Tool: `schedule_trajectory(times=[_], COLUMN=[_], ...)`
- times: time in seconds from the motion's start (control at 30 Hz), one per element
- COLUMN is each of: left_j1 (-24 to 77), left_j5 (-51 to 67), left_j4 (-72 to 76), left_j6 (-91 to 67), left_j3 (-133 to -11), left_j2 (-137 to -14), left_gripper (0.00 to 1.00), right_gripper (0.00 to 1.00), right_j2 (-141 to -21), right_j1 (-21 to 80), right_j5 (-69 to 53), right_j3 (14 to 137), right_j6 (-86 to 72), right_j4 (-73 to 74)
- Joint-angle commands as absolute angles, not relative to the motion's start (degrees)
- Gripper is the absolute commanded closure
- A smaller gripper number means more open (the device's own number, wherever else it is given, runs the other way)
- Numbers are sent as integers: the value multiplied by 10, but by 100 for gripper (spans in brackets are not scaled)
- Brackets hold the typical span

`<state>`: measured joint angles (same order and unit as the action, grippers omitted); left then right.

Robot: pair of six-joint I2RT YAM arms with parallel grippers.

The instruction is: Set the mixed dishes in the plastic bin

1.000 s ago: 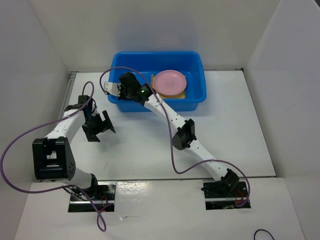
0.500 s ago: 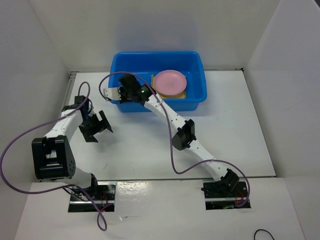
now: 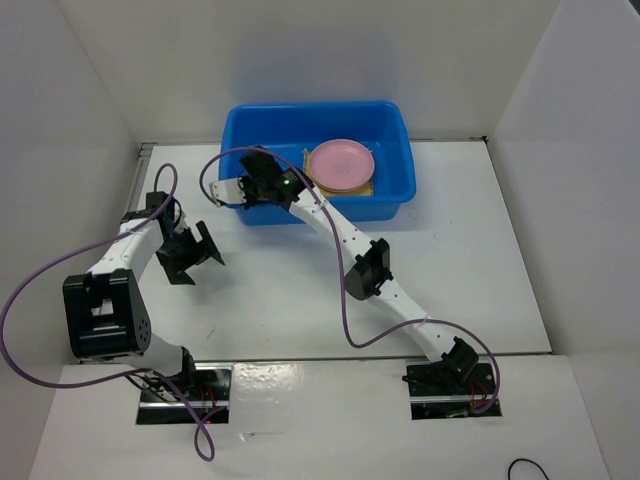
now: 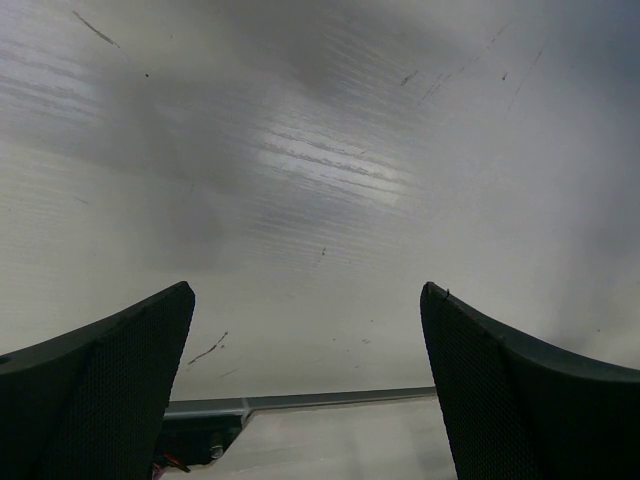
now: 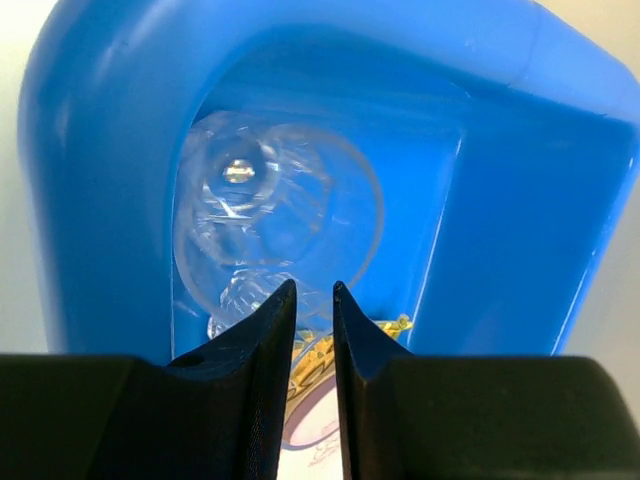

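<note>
Blue plastic bin (image 3: 392,203) sits at the far middle of the white tabletop (image 3: 480,260). Inside it the round pink plate (image 3: 340,163) lies flat on the tan woven mat (image 3: 306,160), whose edge shows just left of the plate and along its near side.

The right arm stretches diagonally across the tabletop, and the right tool (image 3: 235,187) hangs over the bin's near left corner. In the right wrist view the tool (image 5: 312,290) points into that corner of the bin (image 5: 130,150), where the small clear cup (image 5: 280,220) lies on its side against the blue wall. The two fingers stand only a narrow slit apart, and the cup's rim runs right at their tips; whether they pinch it cannot be told.

The left tool (image 3: 195,255) hovers over the bare tabletop on the left side, well apart from the bin. Its wrist view shows the left tool (image 4: 305,300) spread wide, with nothing between its fingers (image 4: 110,380) but the scuffed tabletop (image 4: 300,150).
</note>
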<state>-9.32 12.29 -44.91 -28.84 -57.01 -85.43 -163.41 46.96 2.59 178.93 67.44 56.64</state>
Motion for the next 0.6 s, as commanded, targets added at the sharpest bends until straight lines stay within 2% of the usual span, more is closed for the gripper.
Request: schedule_trajectory(times=[0.0,0.1,0.3,0.43,0.5,0.57], left_j1=[-98,-103,-114,-127,-127,-127], left_j5=[133,133,133,130,96,70], left_j4=[-447,-447,-447,-447,-447,-447], left_j6=[-277,-277,-277,-277,-277,-283], left_j3=[-589,-589,-589,-595,-617,-634], left_j2=[-867,-867,-860,-834,-812,-774], left_gripper=[0,0,0,0,0,0], right_gripper=[73,70,49,43,37,37], right_j2=[-1635,-1623,-1537,-1436,-1401,-1352], right_j1=[452,446,441,435,416,403], right_j5=[50,50,50,63,74,74], right_j3=[1795,1795,1795,1795,1795,1795], right_j6=[690,685,631,533,484,411], right_j4=[623,617,562,541,530,554])
